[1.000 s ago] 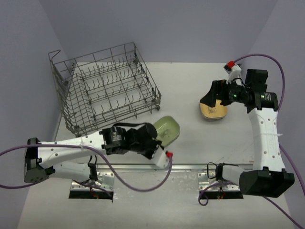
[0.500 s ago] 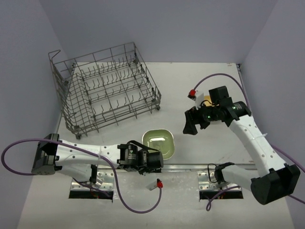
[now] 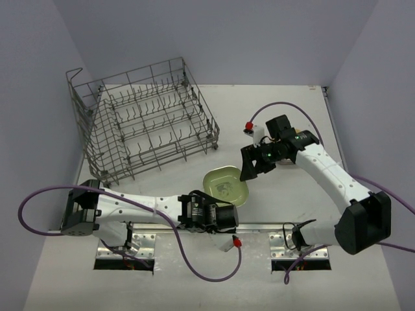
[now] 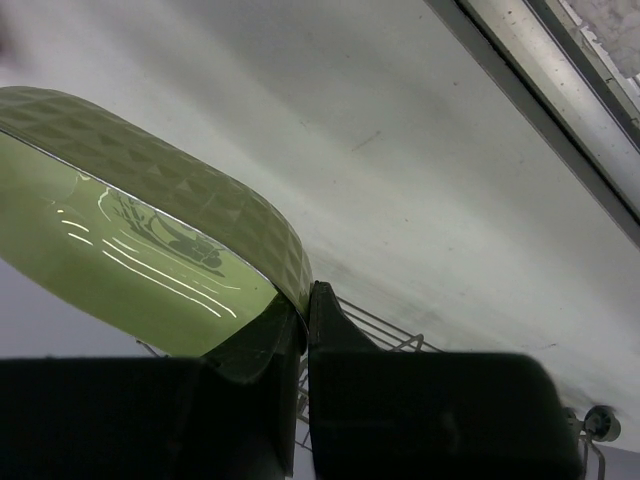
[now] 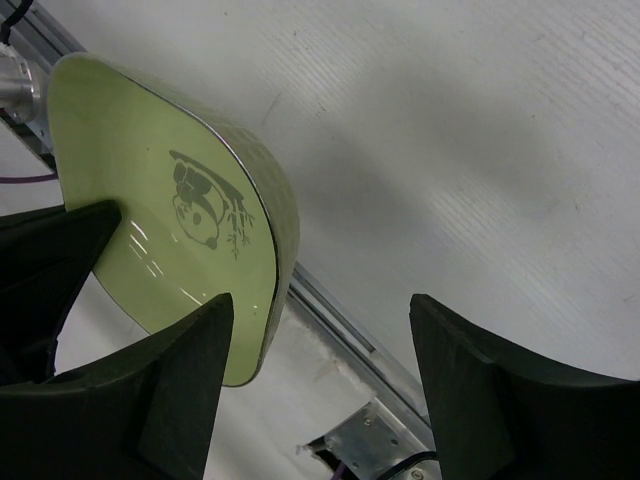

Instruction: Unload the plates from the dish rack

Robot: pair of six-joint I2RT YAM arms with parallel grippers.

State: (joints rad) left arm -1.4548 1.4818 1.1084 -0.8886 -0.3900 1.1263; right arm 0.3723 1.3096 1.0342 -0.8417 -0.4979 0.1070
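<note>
Left jaws: closed on the green plate (image 4: 150,240). You can see its two dark fingers (image 4: 345,345) pinching the rim at one rounded corner.
Right jaws: open, with the fingers (image 5: 180,385) standing well apart. One edge of the green plate reaches into the gap, close to the finger on the left of the right wrist view. The frames show no pinch from this side.
Green plate: your left arm (image 3: 130,206) holds it tilted, clear of the surface (image 3: 292,116). From above it sits near the middle, just on the far side of the metal rail (image 3: 272,227) at the near edge. Its hollow face carries a panda print (image 5: 205,215), and its underside has a quilted pattern.
Right arm: the right arm (image 3: 324,168) reaches in from the right, and its jaws meet the far right edge of the green plate.
Dish rack: the dish rack (image 3: 146,123) is a grey wire basket with upright tines, standing on the surface at the far left. It is well apart from the green plate and from both sets of jaws.
Cables: a purple cable (image 3: 39,197) loops off the left arm at the near left. You will find another trailing from the right arm on the right.
</note>
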